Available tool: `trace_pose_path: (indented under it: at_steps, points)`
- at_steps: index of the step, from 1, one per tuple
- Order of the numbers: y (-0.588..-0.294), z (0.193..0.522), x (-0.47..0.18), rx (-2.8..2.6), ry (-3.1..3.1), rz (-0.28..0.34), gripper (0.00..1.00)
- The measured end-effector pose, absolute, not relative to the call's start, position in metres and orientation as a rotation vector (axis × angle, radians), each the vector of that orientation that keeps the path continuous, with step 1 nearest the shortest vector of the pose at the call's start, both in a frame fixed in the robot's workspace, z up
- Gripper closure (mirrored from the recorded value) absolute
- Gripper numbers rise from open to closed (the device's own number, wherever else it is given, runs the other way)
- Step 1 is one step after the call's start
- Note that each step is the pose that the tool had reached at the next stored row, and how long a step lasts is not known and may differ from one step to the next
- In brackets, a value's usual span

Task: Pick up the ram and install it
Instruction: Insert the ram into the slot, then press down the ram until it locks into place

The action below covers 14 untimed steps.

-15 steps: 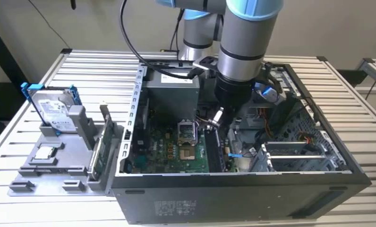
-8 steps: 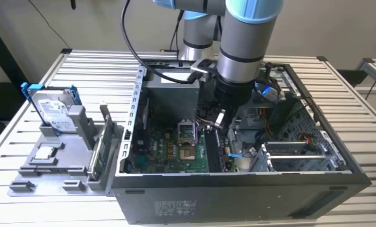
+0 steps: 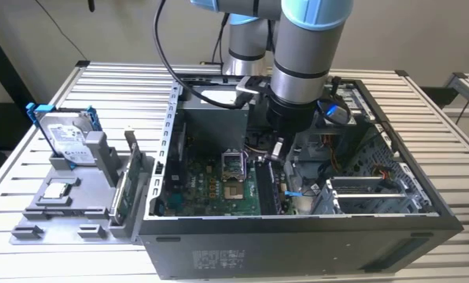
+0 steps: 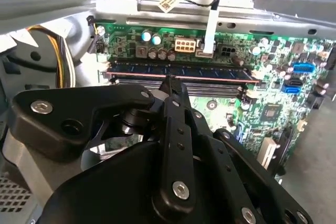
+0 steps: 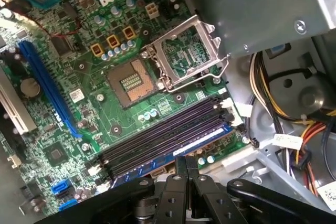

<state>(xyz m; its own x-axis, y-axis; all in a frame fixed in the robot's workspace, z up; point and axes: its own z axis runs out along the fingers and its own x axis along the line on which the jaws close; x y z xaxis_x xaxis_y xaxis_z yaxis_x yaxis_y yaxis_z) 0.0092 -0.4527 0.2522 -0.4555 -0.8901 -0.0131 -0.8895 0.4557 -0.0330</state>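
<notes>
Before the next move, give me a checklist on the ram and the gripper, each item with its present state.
1. Ram lying along a memory slot on the board: ok.
2. Ram pushed fully home, end latches closed: cannot tell.
3. Gripper at the ram's top edge, near its middle: ok.
4. Neighbouring memory slots free of objects: ok.
5. White cable beyond the ram, apart from the gripper: ok.

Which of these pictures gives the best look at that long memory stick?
The second wrist view: the ram stretches nearly full length in its slot, just beyond the gripper. The first wrist view shows it as a blue strip beside dark slots; the exterior view shows little of it.
</notes>
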Motion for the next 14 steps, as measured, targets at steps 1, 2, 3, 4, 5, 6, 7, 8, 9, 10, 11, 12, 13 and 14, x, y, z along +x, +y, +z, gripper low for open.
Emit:
trace_pose_path:
  at_steps: [1,2,3,4,5,6,7,8,9,10,11,12,13,14]
  points:
    - [-0.4527,0.2522,0.0092,-1.637,2.648,-0.033,0.89]
    - [-0.4527,0.2522,0.0092,-1.651,2.639,-0.032,0.89]
    - [-0.4527,0.2524,0.0092,-1.665,2.630,-0.032,0.89]
    - [-0.4527,0.2525,0.0092,-1.678,2.622,-0.032,0.89]
    - [-0.4528,0.2525,0.0092,-1.680,2.620,-0.031,0.89]
    - [-0.4528,0.2526,0.0093,-1.680,2.620,-0.031,0.89]
    - [-0.4527,0.2526,0.0092,-1.680,2.620,-0.031,0.89]
    - [-0.4528,0.2525,0.0092,-1.680,2.620,-0.031,0.89]
    - [-0.4528,0.2525,0.0092,-1.680,2.620,-0.031,0.89]
    - [-0.4528,0.2525,0.0092,-1.680,2.620,-0.031,0.89]
    - [-0.4527,0.2525,0.0092,-1.680,2.619,-0.031,0.89]
    - [-0.4528,0.2525,0.0092,-1.680,2.619,-0.031,0.89]
    - [-0.4528,0.2525,0.0092,-1.680,2.619,-0.031,0.89]
    - [-0.4528,0.2525,0.0092,-1.680,2.620,-0.031,0.89]
